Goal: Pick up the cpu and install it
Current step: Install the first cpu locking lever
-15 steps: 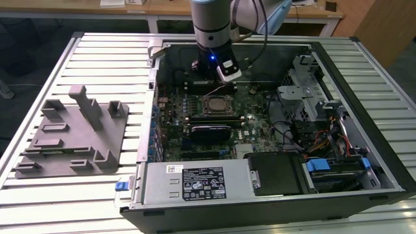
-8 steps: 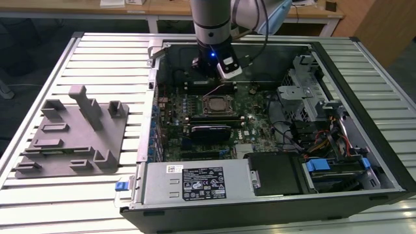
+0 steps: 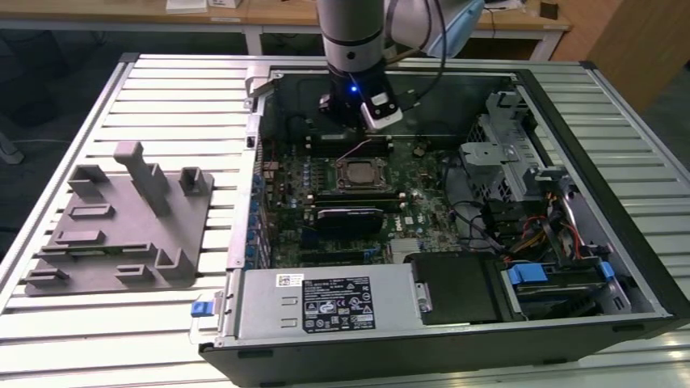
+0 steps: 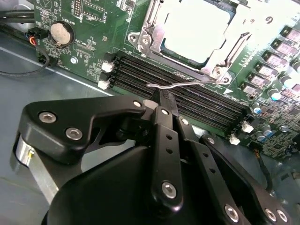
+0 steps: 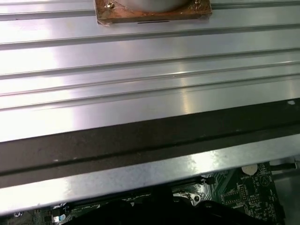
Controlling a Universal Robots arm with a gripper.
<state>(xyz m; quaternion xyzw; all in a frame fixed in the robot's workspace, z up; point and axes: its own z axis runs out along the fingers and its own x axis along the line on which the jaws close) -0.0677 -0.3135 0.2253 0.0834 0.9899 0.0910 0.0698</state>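
Slatted metal table (image 3: 129, 97); my closed black gripper (image 4: 161, 101) touches the wire lever (image 4: 187, 83) beside the seated silver cpu (image 4: 197, 30); I'd press gently.

1. I work in what looks like a robotics lab or test workshop: my tabletop (image 3: 161, 97) is ribbed aluminium slats.
2. An opened desktop computer case (image 3: 603, 202) lies on it, motherboard (image 3: 421, 210) exposed.
3. A grey plastic fixture block (image 3: 119, 234) sits at the exterior view's left.
4. Wooden desks (image 3: 270, 16) stand behind, over dark floor.
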